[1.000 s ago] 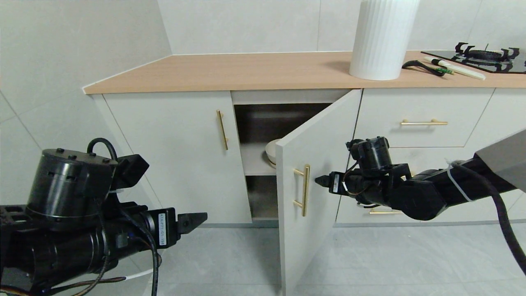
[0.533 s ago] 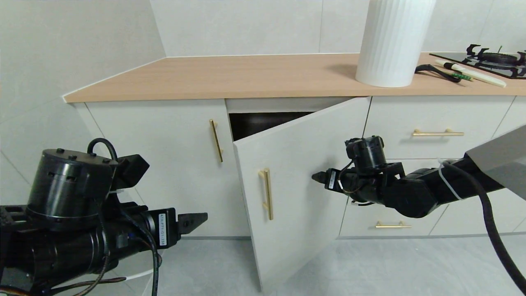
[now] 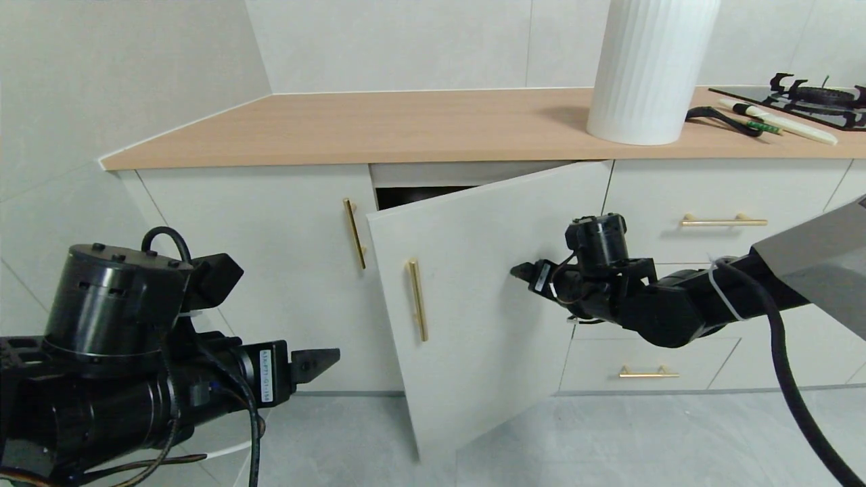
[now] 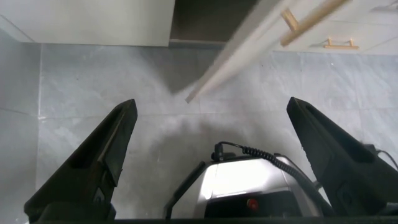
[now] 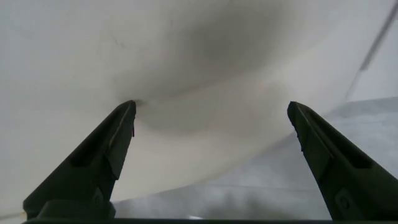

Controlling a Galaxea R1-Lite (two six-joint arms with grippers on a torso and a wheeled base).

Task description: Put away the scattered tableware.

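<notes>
Kitchen cupboard interior (image 3: 413,195) mostly behind door (image 3: 487,304).

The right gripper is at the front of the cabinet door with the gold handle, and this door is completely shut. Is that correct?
Not completely. The right gripper is at the front of the cabinet door with the gold handle, but this door is ajar: the head view shows a dark gap above its top edge.

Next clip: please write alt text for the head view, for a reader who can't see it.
A white cabinet door under a wooden countertop stands ajar, with the right pincer at its outer face. The left pincer hangs low to the left; a ribbed white vase stands on the countertop.
</notes>
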